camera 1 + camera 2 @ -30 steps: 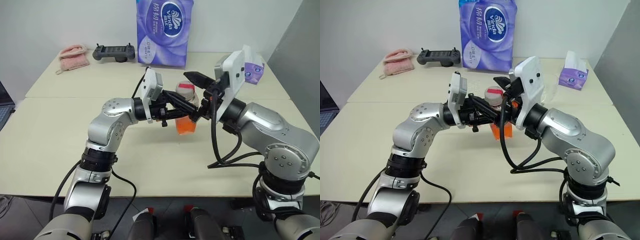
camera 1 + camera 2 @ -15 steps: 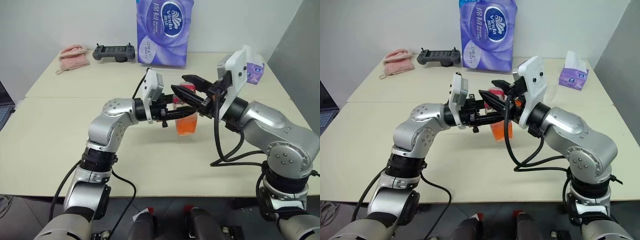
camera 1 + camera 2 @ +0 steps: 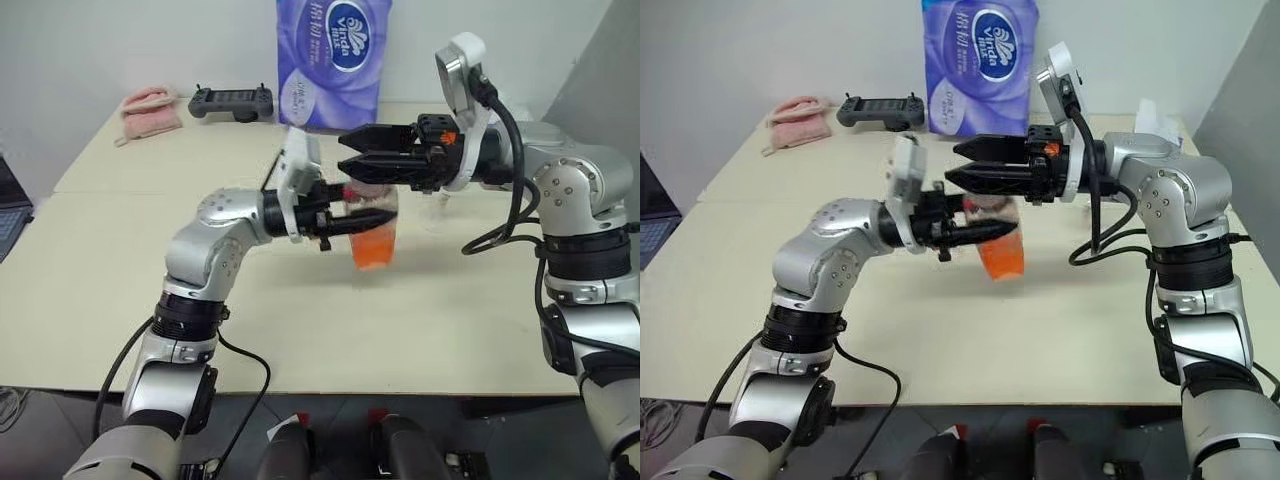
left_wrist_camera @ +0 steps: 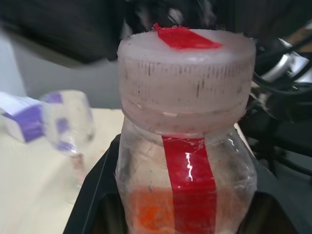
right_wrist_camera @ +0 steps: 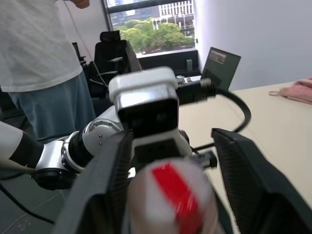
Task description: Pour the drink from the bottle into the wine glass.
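My left gripper (image 3: 388, 217) is shut on the bottle (image 3: 378, 238) and holds it upright above the table (image 3: 100, 260). The orange-red drink (image 3: 375, 252) fills its lower part. The white cap with a red strip (image 4: 187, 73) is on. My right gripper (image 3: 346, 150) reaches in level from the right, just over the cap. It is open, and in the right wrist view the cap (image 5: 170, 192) lies between its spread fingers (image 5: 109, 185). I cannot tell whether they touch it. The wine glass (image 4: 68, 122) stands on the table behind the bottle.
A tall purple tissue pack (image 3: 335, 60), a black controller (image 3: 230, 100) and a pink cloth (image 3: 150, 108) lie along the table's far side. A small purple tissue box (image 4: 19, 122) sits near the glass. A person (image 5: 44, 63) stands beyond my left arm.
My right arm has risen and swung round, so its gripper now points level to the left over the cap. Its fingers narrowed, then spread again. The left gripper has kept the bottle still.
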Robot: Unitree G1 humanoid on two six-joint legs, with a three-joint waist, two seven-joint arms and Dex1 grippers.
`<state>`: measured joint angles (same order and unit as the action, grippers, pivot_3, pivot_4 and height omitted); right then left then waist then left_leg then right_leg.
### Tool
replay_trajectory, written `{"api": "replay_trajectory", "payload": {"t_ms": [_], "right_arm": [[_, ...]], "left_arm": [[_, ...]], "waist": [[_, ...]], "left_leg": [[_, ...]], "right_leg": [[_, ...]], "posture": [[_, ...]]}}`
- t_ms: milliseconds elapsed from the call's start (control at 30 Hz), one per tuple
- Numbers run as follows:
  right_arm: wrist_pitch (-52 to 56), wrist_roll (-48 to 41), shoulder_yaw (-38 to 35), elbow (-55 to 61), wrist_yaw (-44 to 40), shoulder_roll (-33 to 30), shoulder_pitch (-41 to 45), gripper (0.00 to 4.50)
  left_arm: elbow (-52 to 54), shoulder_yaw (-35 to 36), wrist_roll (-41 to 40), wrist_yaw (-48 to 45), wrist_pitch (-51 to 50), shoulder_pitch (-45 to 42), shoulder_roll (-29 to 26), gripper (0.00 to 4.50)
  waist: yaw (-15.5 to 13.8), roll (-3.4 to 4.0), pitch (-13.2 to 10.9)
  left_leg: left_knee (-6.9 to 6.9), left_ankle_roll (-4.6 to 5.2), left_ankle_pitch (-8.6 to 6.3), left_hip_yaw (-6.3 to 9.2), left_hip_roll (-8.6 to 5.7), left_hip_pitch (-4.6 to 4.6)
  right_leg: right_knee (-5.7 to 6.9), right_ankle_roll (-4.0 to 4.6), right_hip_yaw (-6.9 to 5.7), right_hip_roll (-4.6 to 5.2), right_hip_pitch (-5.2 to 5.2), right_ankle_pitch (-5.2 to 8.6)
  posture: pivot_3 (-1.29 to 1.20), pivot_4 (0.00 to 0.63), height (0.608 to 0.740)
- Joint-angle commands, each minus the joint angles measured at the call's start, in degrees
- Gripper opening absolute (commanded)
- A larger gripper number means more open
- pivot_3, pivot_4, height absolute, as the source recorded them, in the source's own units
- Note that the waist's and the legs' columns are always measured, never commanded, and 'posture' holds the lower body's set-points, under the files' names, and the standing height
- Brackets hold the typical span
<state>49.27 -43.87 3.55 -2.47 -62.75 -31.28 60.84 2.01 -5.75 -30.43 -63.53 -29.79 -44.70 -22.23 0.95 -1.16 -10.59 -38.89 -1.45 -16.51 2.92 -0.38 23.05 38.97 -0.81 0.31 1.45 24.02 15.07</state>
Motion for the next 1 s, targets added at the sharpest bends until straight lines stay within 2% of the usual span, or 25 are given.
{"api": "replay_trajectory", "payload": {"t_ms": [33,67,167,233,367,500,600,767,867,1000], "right_arm": [[0.95,-0.05,-4.63,6.65,2.27,-4.57,-4.56,4.28],[1.12,0.03,-5.84,9.66,3.65,-6.21,-6.99,4.47],[3.37,-2.17,-9.35,17.76,8.43,-8.7,-12.29,4.47],[4.95,-3.04,-11.4,23.41,13.95,-8.2,-14.75,4.47],[3.92,1.64,-10.0,33.49,29.0,-2.02,-16.34,4.47],[5.16,5.06,-5.84,38.25,39.36,4.39,-15.03,4.47],[6.7,5.99,-3.73,39.41,43.86,7.6,-14.36,4.47],[7.47,5.9,-2.92,39.83,46.72,9.63,-15.64,4.47],[7.32,5.83,-2.73,39.3,47.36,10.16,-15.73,3.9],[7.37,5.66,-2.09,39.31,46.88,9.78,-16.59,2.44]], "left_arm": [[2.28,1.18,-0.79,-0.21,0.6,-0.42,-0.99,1.92],[1.97,1.26,-0.68,-0.15,0.77,-0.3,-1.18,1.92],[1.04,1.54,-0.49,0.12,1.19,-0.28,-1.58,1.92],[0.16,1.72,-0.24,0.2,1.53,-0.51,-1.81,1.92],[-1.35,1.7,0.4,0.47,2.12,-1.08,-1.71,1.92],[-2.47,1.46,0.78,0.62,2.49,-1.82,-1.32,1.92],[-2.91,1.33,1.09,0.55,2.56,-2.22,-1.07,1.92],[-3.17,1.09,1.27,0.24,2.53,-2.47,-0.96,1.92],[-3.84,1.01,1.64,0.17,2.99,-2.75,-0.85,1.92],[-4.26,1.14,1.77,0.14,3.0,-3.06,-0.77,1.92]], "waist": [[-0.48,0.0,0.0],[-0.7,0.0,0.0],[-0.78,0.01,-0.01],[-0.59,0.01,-0.01],[0.39,0.02,0.0],[0.74,0.02,0.0],[0.7,0.02,0.0],[0.58,0.02,0.0],[0.63,0.02,0.0],[0.68,0.02,0.0]], "left_leg": [[-0.01,0.01,-0.01,-0.03,-0.04,0.01],[-0.03,0.04,-0.02,-0.05,-0.05,0.01],[-0.01,0.07,-0.04,-0.04,-0.03,-0.02],[0.0,0.07,-0.04,-0.03,0.02,-0.05],[0.02,0.06,-0.03,-0.08,0.15,-0.16],[0.03,-0.02,0.01,-0.05,0.14,-0.13],[0.03,-0.15,0.09,-0.09,0.05,-0.12],[0.01,-0.09,0.05,-0.09,0.02,-0.1],[0.01,0.02,-0.01,-0.09,0.03,-0.11],[0.02,0.04,-0.02,-0.08,0.05,-0.12]], "right_leg": [[-0.01,-0.03,0.02,0.06,0.0,-0.01],[-0.01,-0.05,0.04,0.13,0.01,-0.02],[0.05,-0.05,0.03,0.23,0.02,-0.02],[0.09,-0.05,0.03,0.16,0.02,-0.02],[0.16,-0.05,0.14,-0.01,0.0,-0.03],[0.18,-0.04,0.14,-0.06,0.04,-0.03],[0.16,-0.04,0.16,-0.08,0.03,-0.03],[0.12,-0.04,0.14,-0.08,0.02,-0.03],[0.14,-0.04,0.14,-0.08,0.02,-0.03],[0.14,-0.04,0.14,-0.12,0.02,-0.03]], "posture": [[0.0,0.15,0.74],[0.0,0.15,0.74],[0.0,0.15,0.74],[0.0,0.15,0.74],[0.0,0.15,0.74],[0.0,0.15,0.74],[0.0,0.15,0.74],[0.0,0.15,0.74],[0.0,0.15,0.74],[0.0,0.15,0.74]]}}
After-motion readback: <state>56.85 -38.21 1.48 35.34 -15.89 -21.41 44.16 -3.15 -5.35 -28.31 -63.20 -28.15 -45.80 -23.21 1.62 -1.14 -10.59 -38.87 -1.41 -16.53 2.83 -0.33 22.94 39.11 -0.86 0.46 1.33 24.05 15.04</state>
